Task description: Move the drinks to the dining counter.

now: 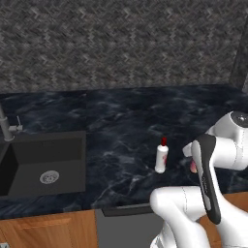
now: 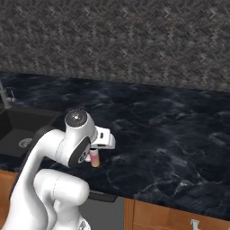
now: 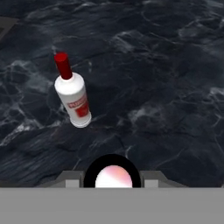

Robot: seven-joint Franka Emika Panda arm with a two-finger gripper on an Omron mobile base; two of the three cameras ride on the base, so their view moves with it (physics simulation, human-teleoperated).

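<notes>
Clamped partway shut in the gripper – a tiny pink-and-white bottle, hanging upright just above the dining counter, presumably for setting down. Beyond it, already standing on the stone, the white red-capped bottle – close enough to bump. Farther left of that bottle, the sink and faucet.

left base view: looks from behind the arm on its left side, forward and down at the long black-blue marbled stone worktop; not very near.
right base view: looks from behind on the right side, forward and down at the same worktop; not very near.
hand view: sits on the hand and looks down, close to the stone.
shared: the left base view and the hand view see the slim white bottle with the red cap; both base views see the dark sink.
</notes>
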